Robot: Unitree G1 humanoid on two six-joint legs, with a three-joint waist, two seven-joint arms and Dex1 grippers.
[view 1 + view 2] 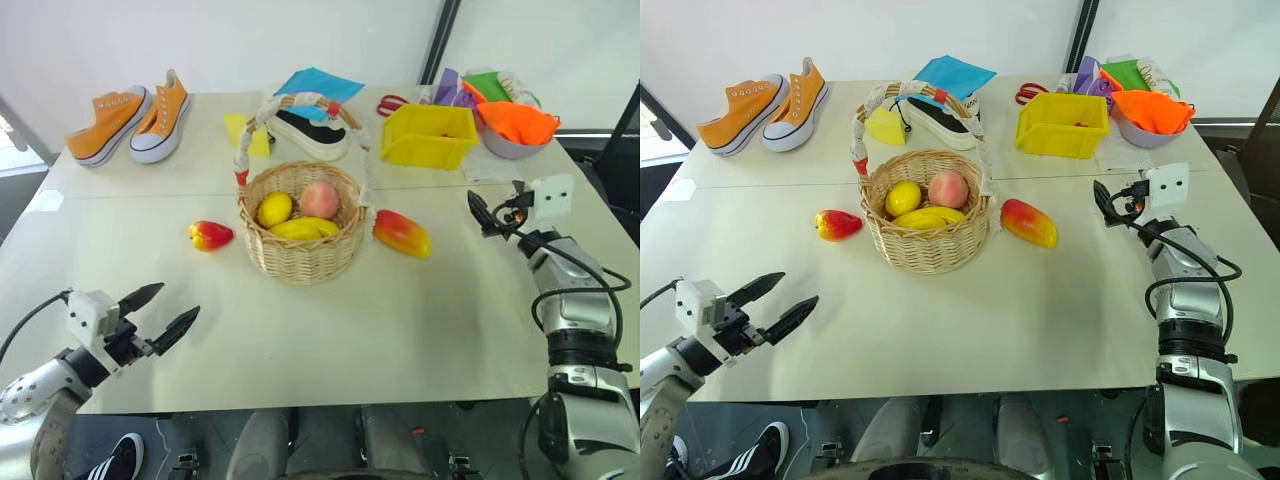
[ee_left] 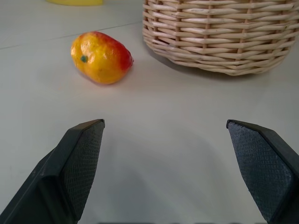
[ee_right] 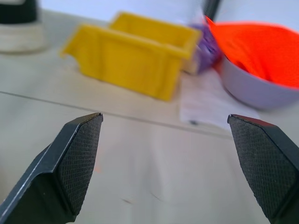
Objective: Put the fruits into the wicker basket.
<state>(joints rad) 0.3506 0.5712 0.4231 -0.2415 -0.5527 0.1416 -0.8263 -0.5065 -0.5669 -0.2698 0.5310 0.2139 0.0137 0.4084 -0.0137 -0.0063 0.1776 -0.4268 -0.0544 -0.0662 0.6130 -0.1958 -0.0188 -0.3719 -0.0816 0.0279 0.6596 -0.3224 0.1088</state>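
left gripper [image 1: 168,308] fingers spread, empty | right gripper [image 1: 478,213] fingers spread | mango [image 1: 402,233], red fruit [image 2: 101,57] flank wicker basket [image 1: 300,255]

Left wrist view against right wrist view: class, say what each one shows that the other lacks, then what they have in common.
The left wrist view alone has the small red-and-yellow fruit lying on the table beside, and apart from, the wicker basket, seen past the open left gripper.

The right wrist view alone has the yellow plastic bin and a grey bowl of orange cloth, past the open right gripper.

Both share the pale table and a pair of black fingers set wide apart, holding nothing.
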